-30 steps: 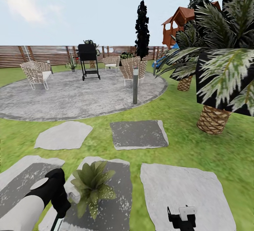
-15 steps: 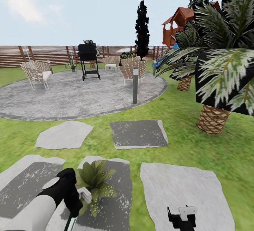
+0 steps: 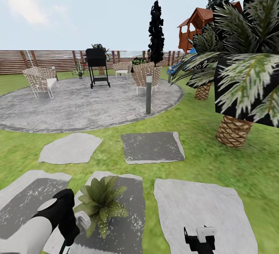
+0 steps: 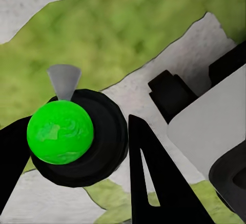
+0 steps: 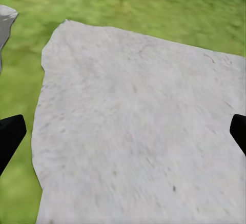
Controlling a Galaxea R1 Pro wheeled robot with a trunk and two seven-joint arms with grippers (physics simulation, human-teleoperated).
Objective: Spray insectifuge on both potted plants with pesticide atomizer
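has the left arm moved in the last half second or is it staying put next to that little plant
Yes. The left gripper has pulled back toward the robot's left, away from the potted plant, judged against the stepping slab under it.

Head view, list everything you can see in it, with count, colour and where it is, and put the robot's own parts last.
potted plant: one, speckled green, on the near grey slab
stepping slabs: five, grey, on the lawn
patio: one, round grey, mid-distance
wicker chairs: three, tan, on the patio
grill: one, black, back of patio
bollard: one, grey, patio's front edge
palms: two, scaly brown trunks, right
fence: brown slats, along the back
playhouse: one, red-brown, far right
atomizer: one, black, green top, in the left gripper
left gripper: black, beside the plant
right gripper: black, over the bare slab
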